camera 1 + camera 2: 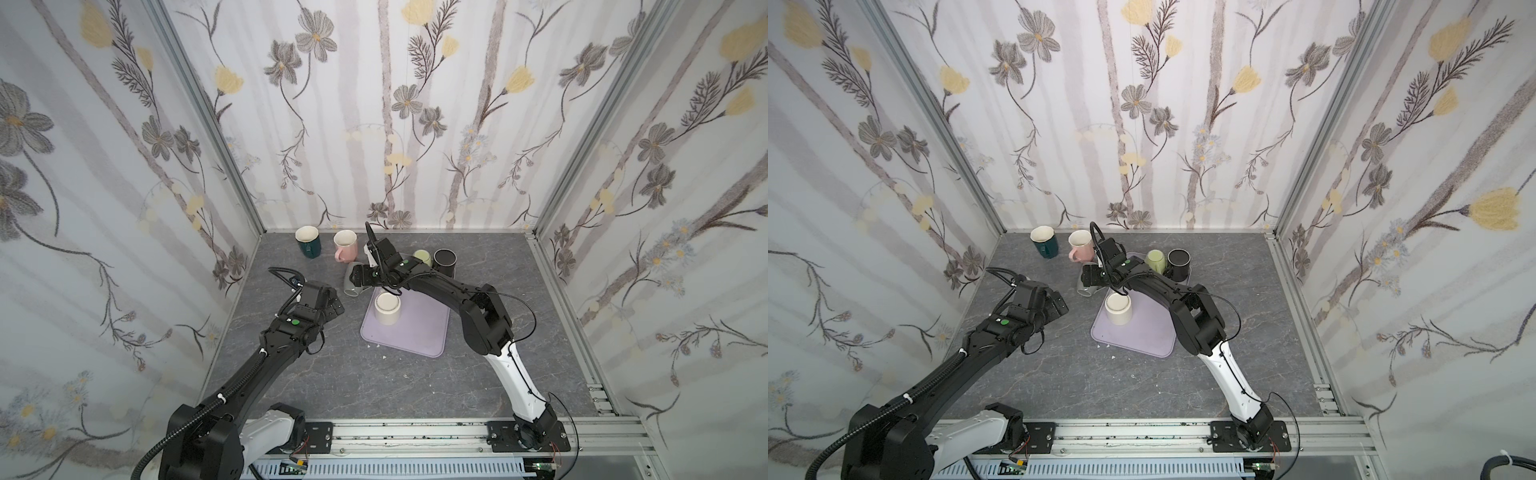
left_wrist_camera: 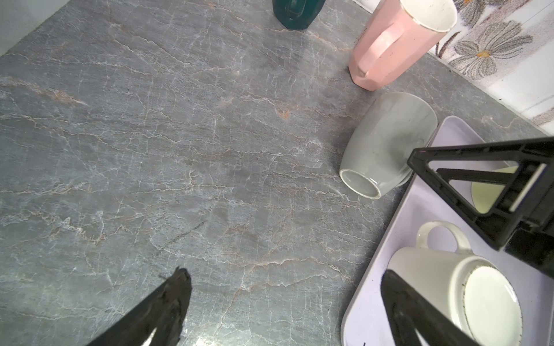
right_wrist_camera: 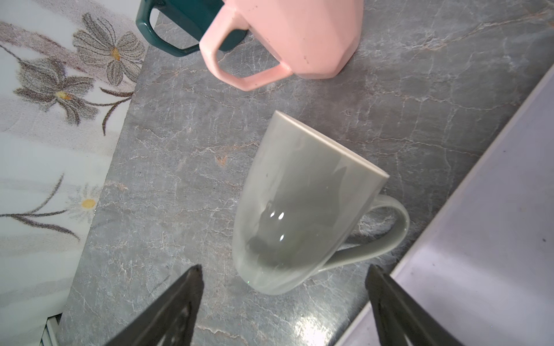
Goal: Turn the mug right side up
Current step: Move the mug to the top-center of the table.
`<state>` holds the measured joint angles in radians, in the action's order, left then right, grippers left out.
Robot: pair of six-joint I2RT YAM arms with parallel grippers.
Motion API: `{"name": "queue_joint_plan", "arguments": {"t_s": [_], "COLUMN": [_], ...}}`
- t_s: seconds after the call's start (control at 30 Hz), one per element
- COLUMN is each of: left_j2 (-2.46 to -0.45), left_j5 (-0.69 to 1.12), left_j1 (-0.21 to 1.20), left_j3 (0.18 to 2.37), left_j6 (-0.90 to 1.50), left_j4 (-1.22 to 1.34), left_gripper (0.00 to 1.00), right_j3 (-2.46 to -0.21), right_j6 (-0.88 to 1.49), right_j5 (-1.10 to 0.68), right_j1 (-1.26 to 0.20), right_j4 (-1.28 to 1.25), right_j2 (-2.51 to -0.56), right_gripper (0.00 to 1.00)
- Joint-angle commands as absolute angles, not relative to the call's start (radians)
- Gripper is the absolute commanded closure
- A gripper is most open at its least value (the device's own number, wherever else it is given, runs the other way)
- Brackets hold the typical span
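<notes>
Flowered walls (image 1: 415, 124) on three sides, grey marble surface (image 1: 332, 374) below. Left arm (image 1: 266, 357) reaches in from the front, its left hand (image 2: 284, 272) spread wide, holding nothing, hanging over bare surface just beside the tray's near-left edge; in the left wrist view one finger overlaps the white mug. Right arm (image 1: 478, 307) stretches across the tray toward the back, its right hand (image 3: 284, 266) also spread, fingers (image 3: 180, 299) either side of the grey mug's base end and touching nothing. Lavender tray (image 1: 424, 332) sits mid-surface. Grey mug (image 3: 299, 203) is on the surface, not on the tray, on its side just beside the tray's left edge, base toward the front, mouth toward the back wall, handle toward the tray; both top views show it partly hidden under the right hand. White mug (image 1: 387, 307) is upside down on the tray, near side of centre. Pink mug (image 1: 345, 245) and teal mug (image 1: 307, 241) stand upright near the back wall, left of the tray, close together. Green mug (image 1: 423, 257) and black mug (image 1: 445, 259) sit side by side at the tray's far end; which way up, can't tell. White crumbs (image 1: 384, 356) lie just off the tray's front edge.
</notes>
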<state>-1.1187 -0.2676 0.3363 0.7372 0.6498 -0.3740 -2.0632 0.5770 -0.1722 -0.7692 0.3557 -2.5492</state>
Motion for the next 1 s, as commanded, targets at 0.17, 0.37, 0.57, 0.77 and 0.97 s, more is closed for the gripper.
{"name": "queue_joint_plan", "arguments": {"t_s": [0.17, 0.37, 0.57, 0.77, 0.97], "left_j2": [-1.131, -1.138, -1.164, -1.169, -1.18], "left_j5": [-0.274, -0.268, -0.258, -0.253, -0.243], "left_j1": [0.319, 0.309, 0.301, 0.292, 0.277], "left_j3": [0.746, 0.78, 0.823, 0.833, 0.837], "left_j6": [0.642, 0.64, 0.629, 0.624, 0.617], "left_j4": [-0.338, -0.322, -0.318, -0.308, -0.294], "left_gripper": [0.0, 0.0, 0.0, 0.0, 0.0], "right_j3": [-2.078, -2.077, -2.154, -2.177, -2.176], "right_j6": [0.608, 0.58, 0.547, 0.526, 0.52], "right_j5": [-0.247, -0.293, -0.342, -0.349, -0.412], "right_j1": [-0.767, -0.769, -0.782, -0.79, -0.793], "right_j4": [0.281, 0.277, 0.321, 0.347, 0.357], "right_j2": [-2.583, -2.603, -2.65, -2.668, -2.65], "right_gripper": [0.12, 0.12, 0.13, 0.13, 0.14]}}
